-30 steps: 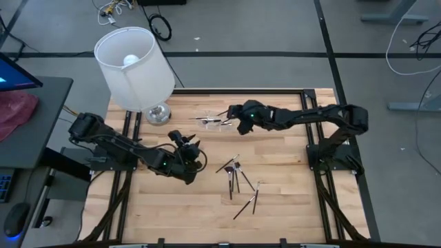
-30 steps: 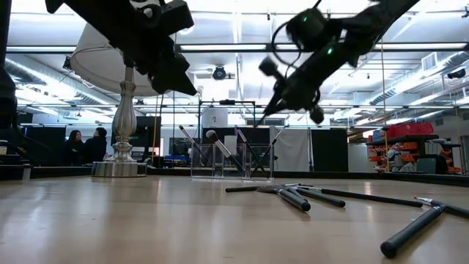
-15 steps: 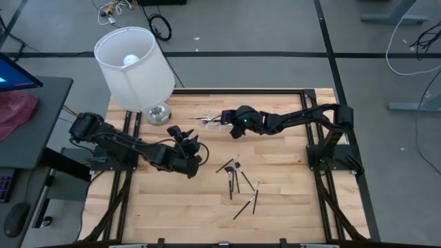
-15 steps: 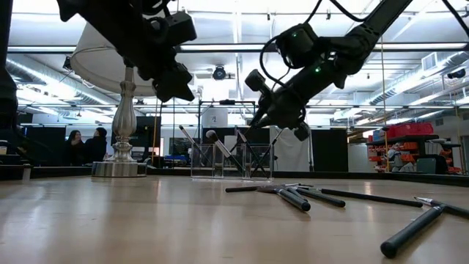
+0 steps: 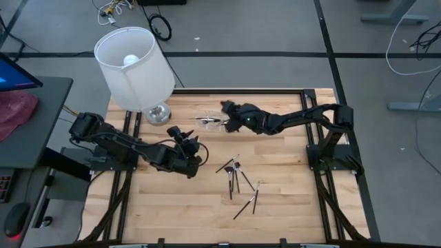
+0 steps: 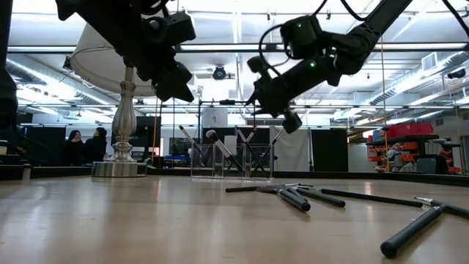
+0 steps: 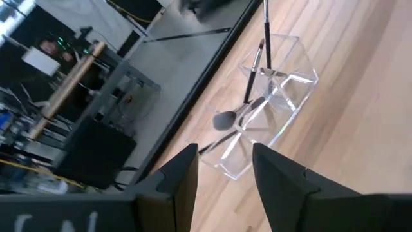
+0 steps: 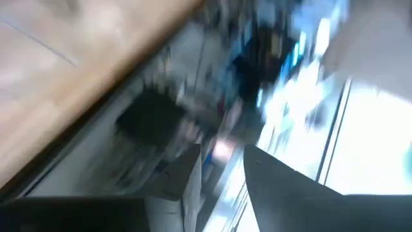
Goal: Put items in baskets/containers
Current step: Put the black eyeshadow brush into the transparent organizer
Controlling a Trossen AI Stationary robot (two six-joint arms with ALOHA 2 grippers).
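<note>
Several slim dark brushes (image 7: 256,69) in clear plastic container (image 7: 270,109) — right claw (image 6: 272,105) apart, empty.

A small clear plastic container (image 5: 212,120) stands at the far side of the worktop, low, oblong and divided into compartments. Several thin dark-handled makeup brushes (image 7: 256,74) lean in it at crossed angles, one with a rounded grey bristle head. More brushes (image 5: 234,173) lie loose, nearer and to the right, some overlapping in a fan, and two (image 5: 250,202) lie closest of all.
</note>
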